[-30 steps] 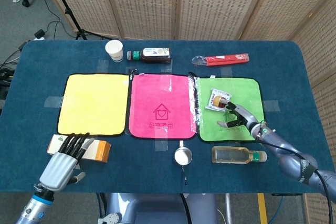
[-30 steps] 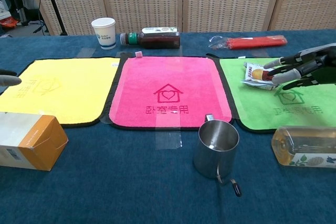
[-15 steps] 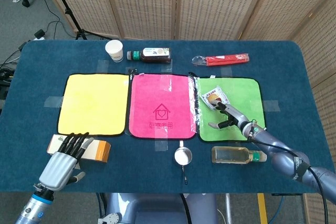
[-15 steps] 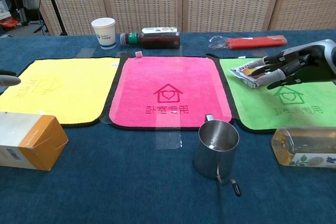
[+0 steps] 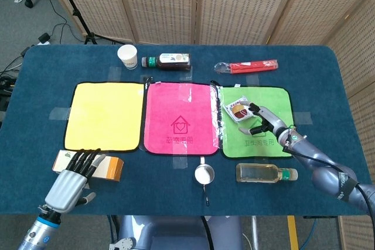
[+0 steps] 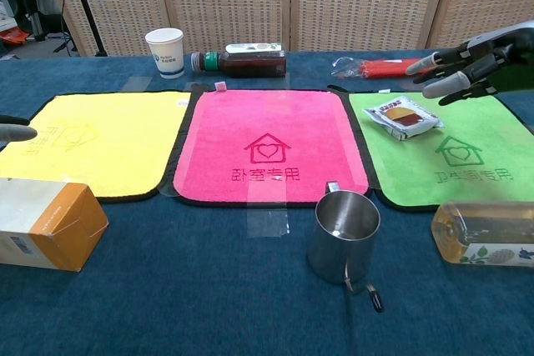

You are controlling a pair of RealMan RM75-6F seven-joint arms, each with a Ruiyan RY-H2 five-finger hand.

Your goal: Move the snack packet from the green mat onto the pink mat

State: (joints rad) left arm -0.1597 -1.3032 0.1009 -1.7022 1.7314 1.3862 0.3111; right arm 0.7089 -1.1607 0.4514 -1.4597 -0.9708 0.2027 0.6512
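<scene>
Left hand: grey robot left hand (image 5: pixel 73 175) at lower left of the head view, fingers straight and slightly spread, holding nothing, tips over the far edge of the cardboard box.
Cardboard box: orange and white cardboard box (image 6: pixel 46 223) at lower left of the chest view, lying flat on the blue tablecloth (image 5: pixel 176 188), near the front of the yellow mat.
Steel cup: small shiny steel cup with a handle (image 6: pixel 343 234) at lower centre, upright, just in front of the pink mat.
Oil bottle: clear plastic bottle of yellowish liquid (image 5: pixel 265 173) at lower right, lying on its side in front of the green mat.
Mats: yellow cloth mat (image 5: pixel 104 115), pink cloth mat with a house print (image 5: pixel 180 119) and green cloth mat (image 5: pixel 275 103) side by side across mid frame, taped down, pink in the middle.
Snack packet: small white snack packet with a brown picture (image 6: pixel 404 117) lying flat on the green mat, toward its far left part, close to the pink mat's edge but not on it.
Right hand: dark robot right hand (image 6: pixel 471 66) at upper right of the chest view, raised above the green mat, fingers loose and apart, grasping nothing, clear of the snack packet.
Far row: white paper cup (image 5: pixel 127 56) upright at upper left; dark bottle with a green cap (image 5: pixel 167 60) on its side beside it; red item in a clear wrapper (image 5: pixel 246 66) lying flat at upper right.
</scene>
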